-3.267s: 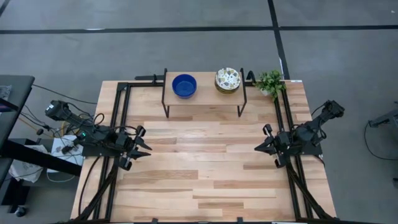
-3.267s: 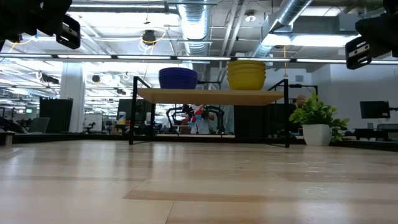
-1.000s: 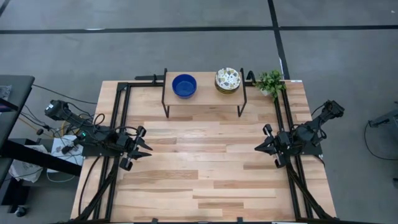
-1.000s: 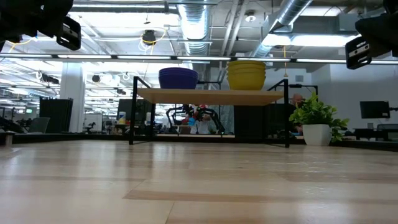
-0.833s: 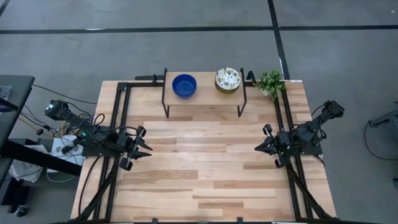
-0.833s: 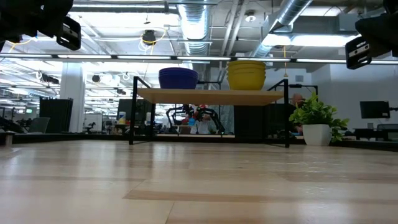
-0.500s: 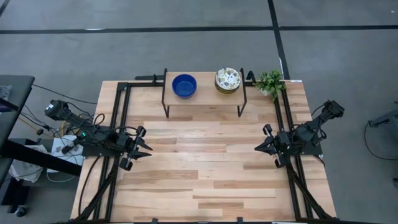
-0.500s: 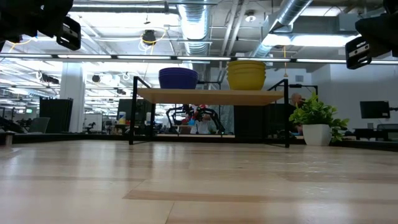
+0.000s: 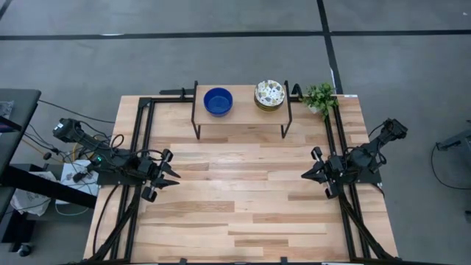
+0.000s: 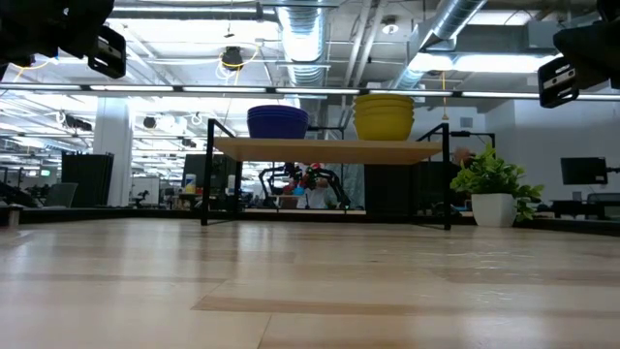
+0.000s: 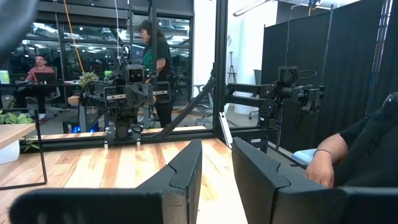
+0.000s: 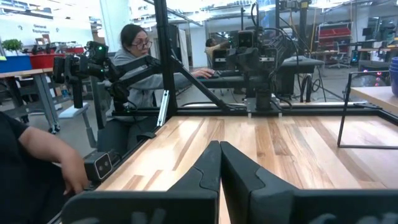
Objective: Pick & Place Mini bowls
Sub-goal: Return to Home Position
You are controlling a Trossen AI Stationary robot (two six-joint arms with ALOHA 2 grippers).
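Left pincer (image 11: 217,144) apart | right pincer (image 12: 219,145) together | plank table (image 9: 243,202) | people (image 12: 122,87) seated beyond

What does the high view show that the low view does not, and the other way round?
Only the high view: the floral inside of the top patterned bowl, and left gripper and right gripper parked at the table's sides. Only the low view: the patterned stack's yellow outsides, ceiling ducts. Both: shelf, blue bowls, plant.

Blue bowls (image 9: 218,101); floral-patterned white bowls (image 9: 269,93)
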